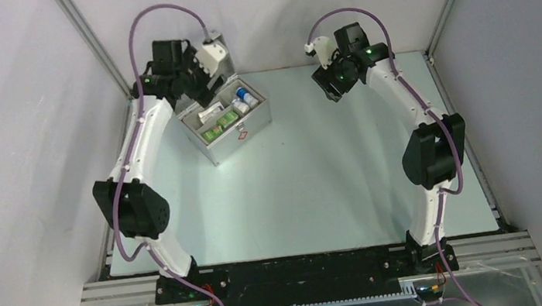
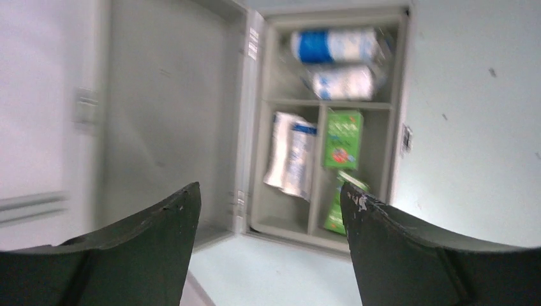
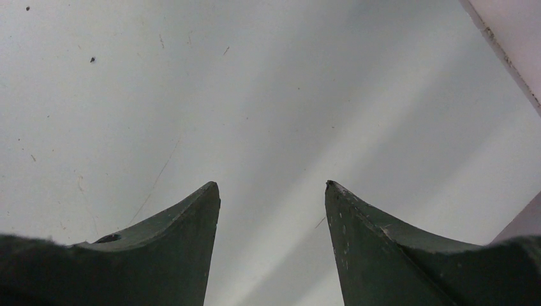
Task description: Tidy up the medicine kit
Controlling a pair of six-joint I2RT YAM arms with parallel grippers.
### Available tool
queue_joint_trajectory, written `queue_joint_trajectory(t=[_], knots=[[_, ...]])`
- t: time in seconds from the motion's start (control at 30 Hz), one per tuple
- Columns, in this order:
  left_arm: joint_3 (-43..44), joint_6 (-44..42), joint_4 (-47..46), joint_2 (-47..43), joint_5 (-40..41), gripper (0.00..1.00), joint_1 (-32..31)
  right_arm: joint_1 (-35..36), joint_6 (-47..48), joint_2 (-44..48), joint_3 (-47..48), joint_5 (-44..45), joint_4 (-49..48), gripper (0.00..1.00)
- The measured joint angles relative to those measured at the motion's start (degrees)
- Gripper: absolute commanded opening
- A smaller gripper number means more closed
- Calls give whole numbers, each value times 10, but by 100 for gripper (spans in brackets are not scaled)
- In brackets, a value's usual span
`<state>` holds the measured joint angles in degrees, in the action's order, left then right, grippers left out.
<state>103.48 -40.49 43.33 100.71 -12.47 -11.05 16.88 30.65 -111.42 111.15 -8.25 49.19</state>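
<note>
The medicine kit [image 1: 239,136], a silver metal case, stands open at the table's back left, its lid [image 2: 171,115] swung back toward the wall. Inside its divided tray lie two blue-and-white bottles [image 2: 334,46], a white packet [image 2: 290,156] and green boxes [image 2: 343,139]. My left gripper [image 1: 204,91] hovers over the kit's rear left corner; in the left wrist view the left gripper [image 2: 270,194] is open with nothing between its fingers. My right gripper [image 1: 326,84] hangs over bare table at the back right, well apart from the kit; in its own wrist view the right gripper [image 3: 272,185] is open and holds nothing.
The pale table [image 1: 319,186] is closed in by white walls and metal frame posts [image 1: 90,42] at the back corners. A wall edge [image 3: 504,51] runs close by the right gripper. The kit sits near the left wall.
</note>
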Motion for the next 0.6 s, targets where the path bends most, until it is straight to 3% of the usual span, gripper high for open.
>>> queue_joint_trajectory(t=[0.1, 0.2, 0.33, 0.6], knots=[[80, 25, 3, 11, 3, 88, 7, 2, -2, -3, 0, -2, 0, 66], [231, 90, -3, 69, 4, 97, 36, 7, -4, -8, 0, -6, 0, 66], [373, 175, -37, 147, -4, 99, 90, 14, -5, -14, 0, -12, 2, 66], [350, 212, -24, 184, -68, 100, 135, 19, -6, -16, 0, -13, 2, 66]])
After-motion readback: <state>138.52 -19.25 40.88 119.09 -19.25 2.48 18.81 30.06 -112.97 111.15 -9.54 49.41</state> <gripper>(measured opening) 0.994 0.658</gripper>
